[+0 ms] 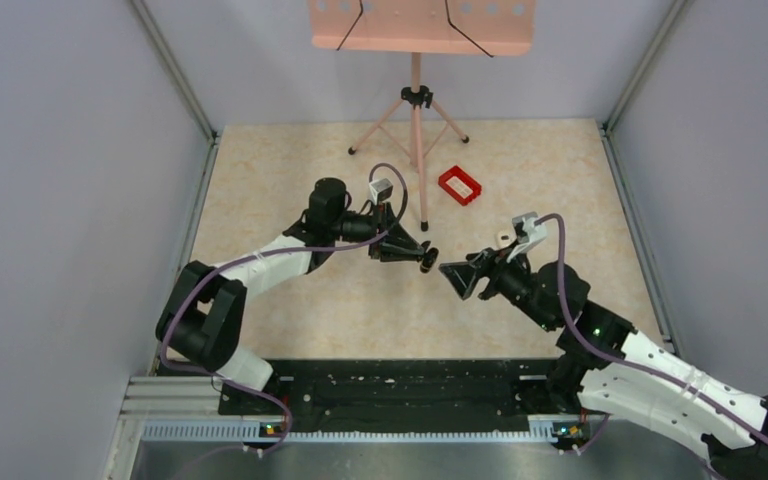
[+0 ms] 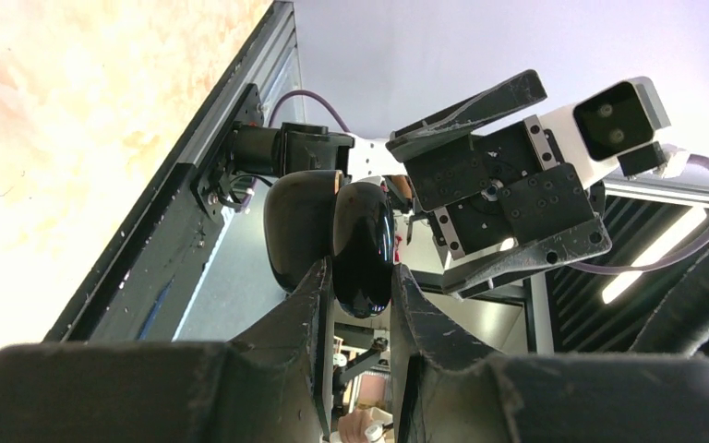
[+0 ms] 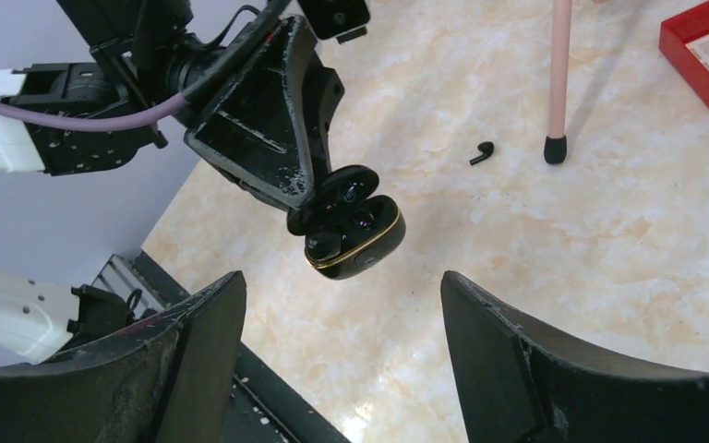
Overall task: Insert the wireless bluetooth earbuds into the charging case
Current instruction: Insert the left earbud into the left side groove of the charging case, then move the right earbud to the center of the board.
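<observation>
The charging case (image 3: 358, 242), glossy black with a gold rim, hangs above the table with its lid (image 3: 348, 187) swung open. My left gripper (image 1: 416, 252) is shut on the case (image 2: 362, 249), its fingers on either side of the lid. A dark rounded piece (image 3: 324, 245) sits in one well of the case. One black earbud (image 3: 483, 152) lies loose on the marble table. My right gripper (image 3: 342, 284) is open and empty, its jaws spread wide just short of the case and facing it (image 1: 458, 281).
A pink music stand has a leg (image 3: 558, 74) whose foot is planted just right of the loose earbud. A red tray (image 1: 460, 185) lies at the back of the table. The black base rail (image 1: 400, 385) runs along the near edge. Grey walls enclose both sides.
</observation>
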